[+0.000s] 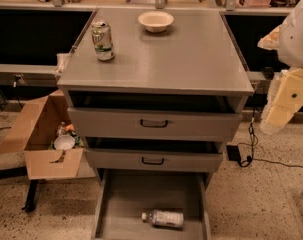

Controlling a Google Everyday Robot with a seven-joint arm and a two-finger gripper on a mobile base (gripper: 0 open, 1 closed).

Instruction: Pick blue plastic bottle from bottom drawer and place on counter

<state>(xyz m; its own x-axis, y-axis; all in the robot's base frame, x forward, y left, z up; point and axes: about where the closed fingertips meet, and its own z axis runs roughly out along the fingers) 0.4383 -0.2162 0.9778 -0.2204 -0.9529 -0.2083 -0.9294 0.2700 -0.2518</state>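
Observation:
The blue plastic bottle (162, 218) lies on its side near the front of the open bottom drawer (116, 194), white cap pointing left. The counter (191, 59) is the flat grey top of the cabinet. My gripper (283, 104) hangs at the right edge of the view, beside the cabinet's right side and above counter height. It is far above and to the right of the bottle and holds nothing that I can see.
A green-and-white soda can (103, 40) and a white bowl (156, 20) stand on the counter. The two upper drawers (153, 123) are slightly open. A cardboard box (43, 134) sits on the floor at left. Cables (248, 144) lie at right.

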